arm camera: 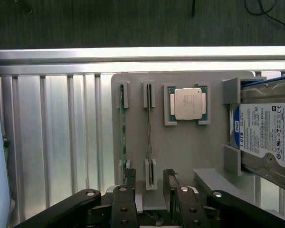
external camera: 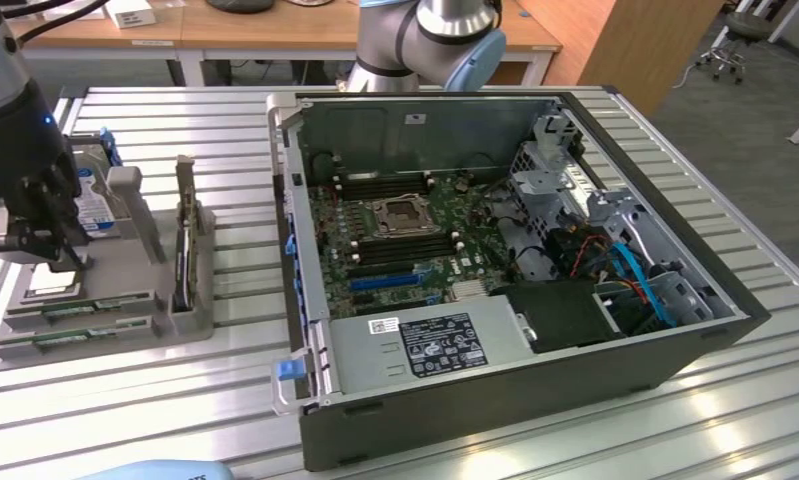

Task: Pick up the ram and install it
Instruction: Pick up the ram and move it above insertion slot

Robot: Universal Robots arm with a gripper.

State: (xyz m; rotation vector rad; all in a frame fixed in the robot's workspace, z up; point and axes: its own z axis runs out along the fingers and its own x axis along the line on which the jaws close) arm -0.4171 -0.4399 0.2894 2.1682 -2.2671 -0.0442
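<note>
My claw (arm camera: 149,183) is half open, fingers (arm camera: 131,176) above one end of the ram (arm camera: 149,137): long thin stick, edge-up in gray holder (arm camera: 185,152); green second stick (arm camera: 122,128) just beside, processor (arm camera: 190,103) and hard drive (arm camera: 263,130) toward the holder's opposite edge.

Green ram (arm camera: 122,128), silver processor (arm camera: 187,103), blue-and-white label on the hard drive (arm camera: 266,133), plain grey tray (arm camera: 185,147), ribbed silver counter (arm camera: 57,137), black tool (arm camera: 149,175), black computer case (external camera: 506,410) with a green board (external camera: 332,240).

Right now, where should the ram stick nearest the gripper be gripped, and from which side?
Probably across its two flat faces, mid-length, coming down from above. The ram stick stands on edge in the gray holder, both ends slotted, top edge free; the open gripper hovers above it.
</note>
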